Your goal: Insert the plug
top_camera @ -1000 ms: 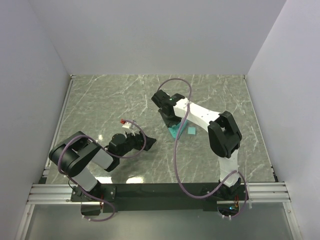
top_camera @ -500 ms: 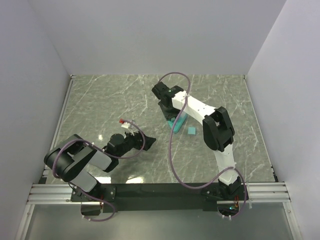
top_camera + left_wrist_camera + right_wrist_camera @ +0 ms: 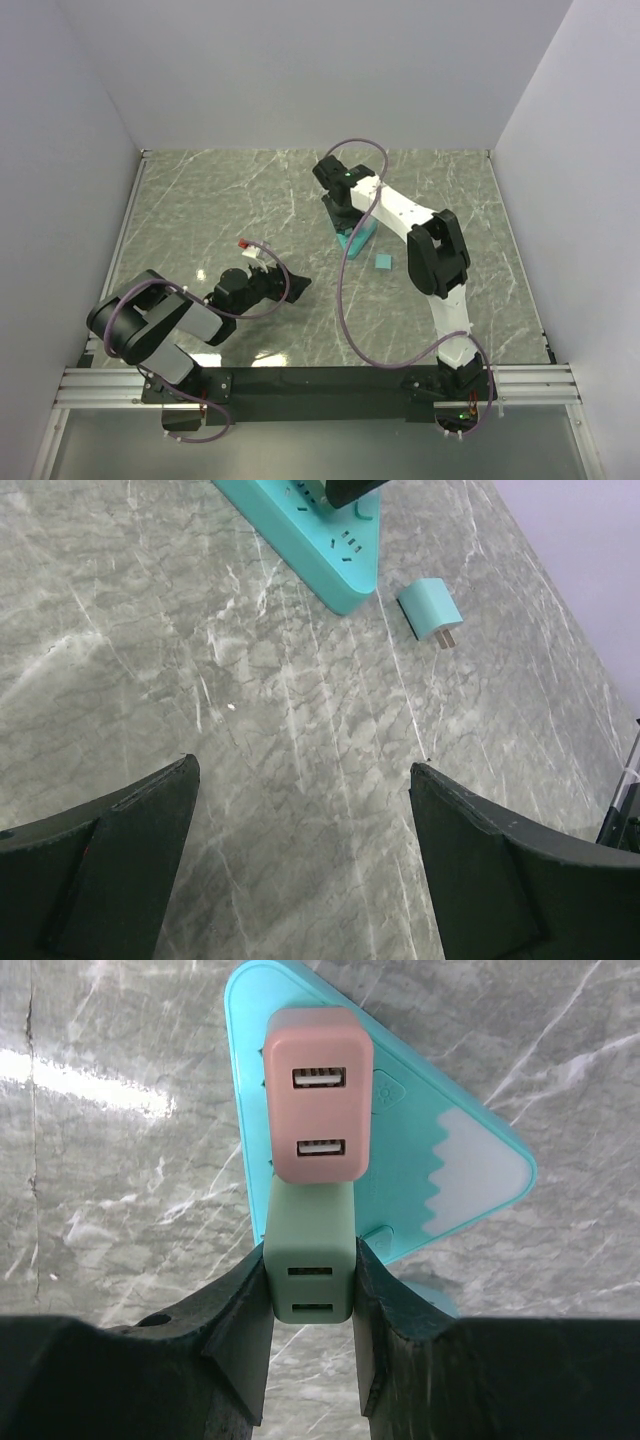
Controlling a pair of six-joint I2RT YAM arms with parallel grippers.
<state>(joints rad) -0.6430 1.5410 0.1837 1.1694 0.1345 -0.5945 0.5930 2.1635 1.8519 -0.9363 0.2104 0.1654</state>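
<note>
In the right wrist view my right gripper (image 3: 311, 1256) is shut on a pale green plug (image 3: 311, 1260), seen from its end with two USB slots. It sits over the near end of the teal power strip (image 3: 460, 1180), right next to a pink plug (image 3: 318, 1110) standing in the strip. The green plug's prongs are hidden. From above, the right gripper (image 3: 345, 213) hangs over the strip (image 3: 360, 238). My left gripper (image 3: 303, 770) is open and holds nothing, low over the table and well short of the strip (image 3: 320, 540).
A loose teal plug (image 3: 383, 261) lies flat on the marble table just right of the strip, its prongs showing in the left wrist view (image 3: 430, 608). White walls enclose the table on three sides. The left gripper (image 3: 295, 283) rests near the table's middle front.
The right arm has swung its elbow in and its wrist has shifted slightly toward the table's far side above the strip, still gripping the green plug. The left arm's elbow dropped a little; its gripper stayed put.
</note>
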